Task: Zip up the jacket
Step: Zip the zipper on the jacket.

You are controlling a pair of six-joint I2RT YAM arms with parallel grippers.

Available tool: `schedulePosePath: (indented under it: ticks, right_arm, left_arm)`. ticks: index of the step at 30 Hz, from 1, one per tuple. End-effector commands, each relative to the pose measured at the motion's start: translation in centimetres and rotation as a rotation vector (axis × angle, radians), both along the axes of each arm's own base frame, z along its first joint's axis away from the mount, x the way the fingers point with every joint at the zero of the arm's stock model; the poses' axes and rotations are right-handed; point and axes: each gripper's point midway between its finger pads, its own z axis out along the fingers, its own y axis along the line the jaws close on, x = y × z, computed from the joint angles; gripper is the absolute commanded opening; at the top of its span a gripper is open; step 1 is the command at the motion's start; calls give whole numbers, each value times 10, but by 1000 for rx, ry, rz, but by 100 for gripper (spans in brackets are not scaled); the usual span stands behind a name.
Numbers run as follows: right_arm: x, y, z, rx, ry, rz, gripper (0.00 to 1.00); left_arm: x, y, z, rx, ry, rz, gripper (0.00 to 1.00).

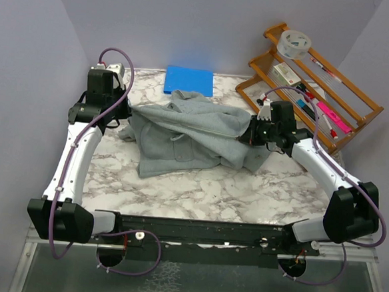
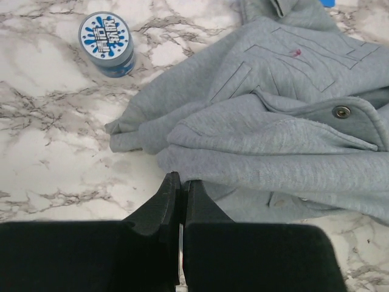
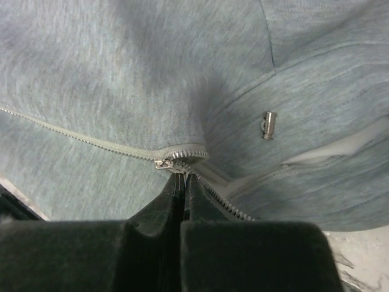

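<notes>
One jacket [image 1: 182, 132], one tub [image 2: 106, 44] (lidded, apparently)

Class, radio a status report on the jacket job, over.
Left gripper shut at jacket edge. Right gripper shut on jacket at zipper slider, tapes apart. Tin sits clear.

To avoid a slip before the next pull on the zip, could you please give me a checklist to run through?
1. Right gripper shut, tips at the zipper slider: ok.
2. Pull tab actually pinched: cannot tell, it is hidden.
3. Left gripper shut at the jacket edge: ok. Cloth is caught: ok.
4. Zip closed along the front: not ok, the tooth rows part at the slider.
5. Jacket lying flat: not ok, bunched and folded.
6. Small tin apart from the jacket: ok.
</notes>
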Motion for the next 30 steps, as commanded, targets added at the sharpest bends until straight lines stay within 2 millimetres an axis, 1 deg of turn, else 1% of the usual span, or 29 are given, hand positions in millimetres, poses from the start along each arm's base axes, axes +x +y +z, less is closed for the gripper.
schedulePosePath:
  ticks: [1, 3, 5, 8, 10, 12, 13, 15, 18, 21, 23, 26, 30]
  right_arm:
    - [1, -6, -2, 9, 34, -34, 0]
    - [-9, -6, -5, 13, 58, -25, 0]
    - [-15, -17, -4, -23, 57, -65, 0]
    - [-19, -44, 9, -107, 6, -186, 0]
    - [-18, -63, 25, -153, -65, -267, 0]
    - [-18, -83, 35, -211, -113, -347, 0]
    - [-18, -92, 38, -243, -127, -378, 0]
    - [-21, -103, 39, -289, -135, -414, 0]
    - [-25, -107, 39, -309, -132, -419, 0]
    - [-27, -99, 42, -281, -137, -373, 0]
    - [-27, -99, 41, -287, -136, -368, 0]
    - [-28, -114, 36, -361, -119, -407, 0]
    - [-29, -133, 29, -468, -78, -464, 0]
  left_arm:
    - [-4, 37, 21, 123, -82, 116, 0]
    - [-6, 41, 20, 139, -79, 127, 0]
    - [-8, 50, 23, 168, -85, 167, 0]
    - [-8, 61, 31, 205, -101, 225, 0]
    - [-7, 66, 36, 218, -108, 250, 0]
    - [-5, 71, 41, 233, -117, 275, 0]
    - [-5, 73, 42, 238, -120, 284, 0]
    - [-5, 76, 46, 247, -128, 298, 0]
    - [-5, 76, 50, 250, -133, 300, 0]
    - [-5, 76, 49, 251, -133, 296, 0]
    - [-5, 77, 49, 257, -132, 299, 0]
    - [-6, 81, 52, 273, -136, 314, 0]
    - [-8, 93, 57, 313, -136, 378, 0]
